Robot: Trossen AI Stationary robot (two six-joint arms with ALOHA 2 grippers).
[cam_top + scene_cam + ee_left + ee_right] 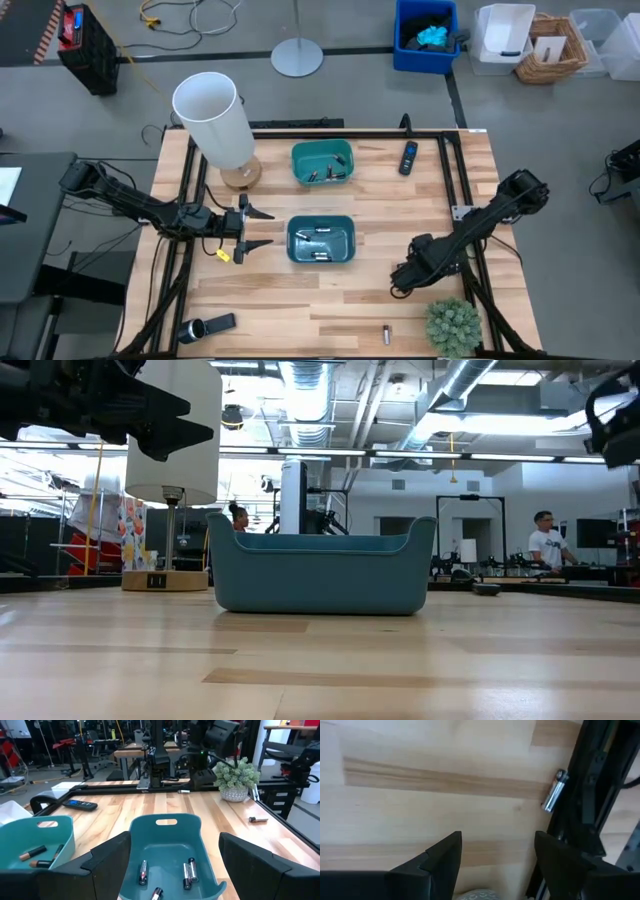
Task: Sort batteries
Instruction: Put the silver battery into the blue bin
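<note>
Left gripper (pixel 256 229) hangs wide open and empty just beside the near teal bin (pixel 321 241), which has batteries (pixel 189 871) in it. Right gripper (pixel 495 855) also gapes empty, near a stray silver battery (pixel 554 790) on the table (pixel 300 300).

A teal bin (pixel 320 572) stood on the wooden surface (pixel 320 670), its contents hidden by its wall. To its left stood a lamp (pixel 172 450) with a white shade and a round wooden base. Dark arm parts hung at both upper corners. People stood in the room beyond.
</note>
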